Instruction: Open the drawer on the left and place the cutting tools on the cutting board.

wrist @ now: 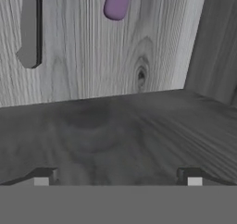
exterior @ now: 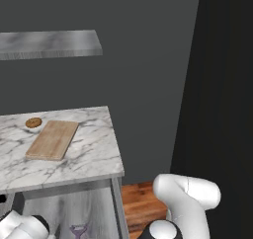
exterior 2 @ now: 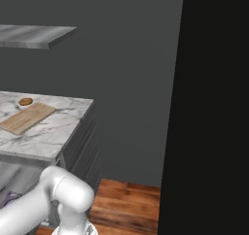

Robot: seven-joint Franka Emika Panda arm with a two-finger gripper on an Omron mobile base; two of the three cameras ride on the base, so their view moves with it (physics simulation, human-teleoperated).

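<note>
The drawer [exterior: 96, 208] stands pulled out under the marble counter, its pale grey inside [wrist: 92, 65] showing in the hand view. On its floor lie the purple-handled tool [wrist: 117, 3] [exterior: 78, 230] and, apart from it, a slim dark grey piece that looks like the knife [wrist: 29, 28]. My gripper [wrist: 118, 179] hovers over a darker drawer wall, short of both tools, open with nothing between its fingertips [wrist: 44, 177]. The tan cutting board [exterior: 53, 139] [exterior 2: 27, 117] lies bare on the counter above.
A small round brown pastry [exterior: 33, 122] [exterior 2: 25, 101] sits on a little dish just behind the board. The marble counter [exterior: 94, 154] ends at its right edge over wooden floor [exterior: 143, 206]. A grey shelf [exterior: 49, 43] hangs on the wall. A tall black panel [exterior 2: 214, 108] stands on the right.
</note>
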